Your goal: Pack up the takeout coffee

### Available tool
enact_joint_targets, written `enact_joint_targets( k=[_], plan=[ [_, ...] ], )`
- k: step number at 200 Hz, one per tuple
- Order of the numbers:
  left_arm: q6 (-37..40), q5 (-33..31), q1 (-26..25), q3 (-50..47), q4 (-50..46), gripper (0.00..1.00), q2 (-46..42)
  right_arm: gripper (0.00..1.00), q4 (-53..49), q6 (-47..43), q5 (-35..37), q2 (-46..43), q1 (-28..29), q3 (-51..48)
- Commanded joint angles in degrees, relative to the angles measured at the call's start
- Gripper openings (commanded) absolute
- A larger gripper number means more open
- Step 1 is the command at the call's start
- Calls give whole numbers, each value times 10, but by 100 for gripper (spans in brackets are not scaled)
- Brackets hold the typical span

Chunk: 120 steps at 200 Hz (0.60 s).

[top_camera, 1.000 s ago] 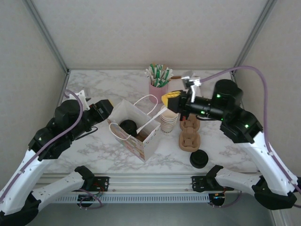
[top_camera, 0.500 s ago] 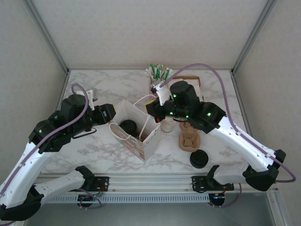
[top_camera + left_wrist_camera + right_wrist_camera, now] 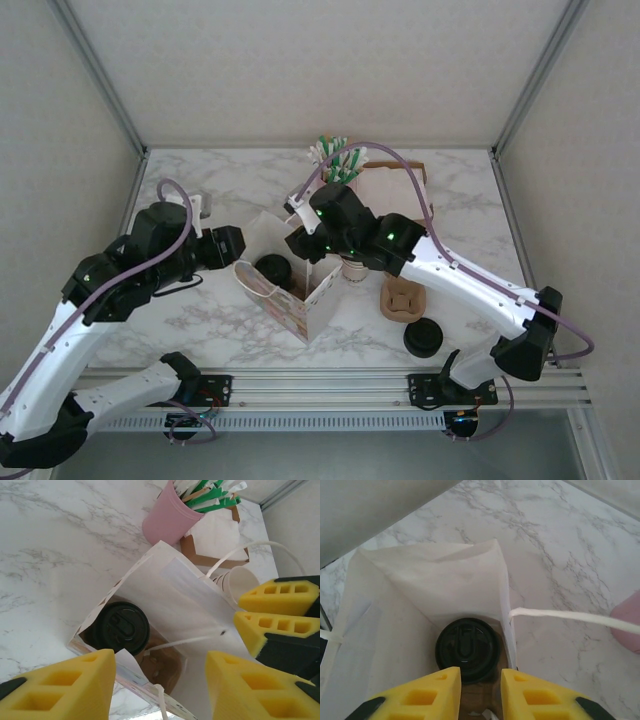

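The takeout coffee (image 3: 272, 268), a cup under a round black lid (image 3: 468, 647), stands upright at the bottom of an open white paper bag (image 3: 300, 305); only its lid (image 3: 120, 627) shows. My right gripper (image 3: 480, 690) hovers above the bag's mouth, its yellow fingers a little apart with nothing between them. It sits over the bag's far rim (image 3: 300, 243). My left gripper (image 3: 160, 685) is at the bag's left rim (image 3: 228, 245), fingers wide apart, with the rim and a white handle lying below the gap, not pinched.
A stack of lidless paper cups (image 3: 352, 265) stands right of the bag, then a brown cup carrier (image 3: 403, 298) and a loose black lid (image 3: 424, 338). Behind are a pink cup of sticks (image 3: 335, 168) and a napkin box (image 3: 388, 185). The bag's other handle (image 3: 570, 616) stretches to the right.
The right arm has swung left from beside the cup stack to above the bag, and its jaws have parted. The left gripper has edged closer to the bag's rim.
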Motion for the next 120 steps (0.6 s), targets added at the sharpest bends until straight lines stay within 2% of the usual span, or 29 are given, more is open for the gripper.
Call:
enact_joint_targets(
  k=[1,70,120],
  plan=[
    [20,-23,-5,1,-11,51,-15,28,0,-6,20,-7,9,38],
    [27,-35,-5,-16,7,52,-40,33,46,-22,58,-88,10,42],
    [29,-72,-5,-38,40,53,-74,34,140,-69,192,-173,5,-31]
  ],
)
